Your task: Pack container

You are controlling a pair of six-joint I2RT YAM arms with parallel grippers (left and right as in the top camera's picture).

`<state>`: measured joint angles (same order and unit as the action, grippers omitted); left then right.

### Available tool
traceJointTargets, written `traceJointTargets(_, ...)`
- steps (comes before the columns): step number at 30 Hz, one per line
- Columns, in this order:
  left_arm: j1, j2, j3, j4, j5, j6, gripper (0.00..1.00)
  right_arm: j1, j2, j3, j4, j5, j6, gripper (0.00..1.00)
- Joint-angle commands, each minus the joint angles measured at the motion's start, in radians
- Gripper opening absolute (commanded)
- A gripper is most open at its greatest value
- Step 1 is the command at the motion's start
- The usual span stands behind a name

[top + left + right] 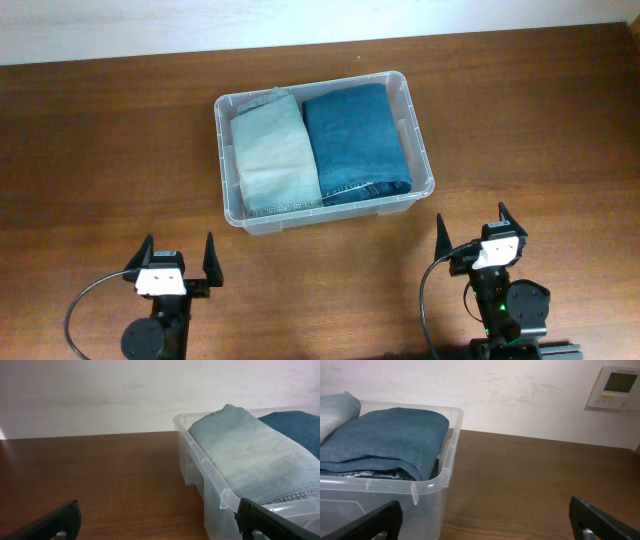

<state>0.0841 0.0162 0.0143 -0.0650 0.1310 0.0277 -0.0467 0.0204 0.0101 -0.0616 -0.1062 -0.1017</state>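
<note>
The clear plastic container (424,160) sits at the middle of the wooden table. Inside it lie pale folded jeans (272,152) on the left and dark blue folded jeans (353,138) on the right, side by side. My left gripper (180,258) is open and empty near the front edge, left of the container. My right gripper (470,232) is open and empty at the front right. The left wrist view shows the container's rim (200,457) and the pale jeans (250,455). The right wrist view shows its corner (445,467) and the dark jeans (390,435).
A pale wall runs behind the table's far edge. A white thermostat panel (615,387) hangs on the wall at the right. Bare wooden table (110,150) lies left and right of the container.
</note>
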Motion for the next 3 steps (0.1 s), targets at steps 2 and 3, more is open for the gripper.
traceJointTargets(2,-0.007,-0.011,-0.006,-0.001,0.004,0.019,0.99,0.001,-0.009,-0.005,-0.005,-0.014,0.005,0.98)
traceJointTargets(3,-0.007,-0.011,-0.006,-0.001,0.004,0.019,0.99,0.001,-0.009,-0.005,-0.005,-0.014,0.005,0.98)
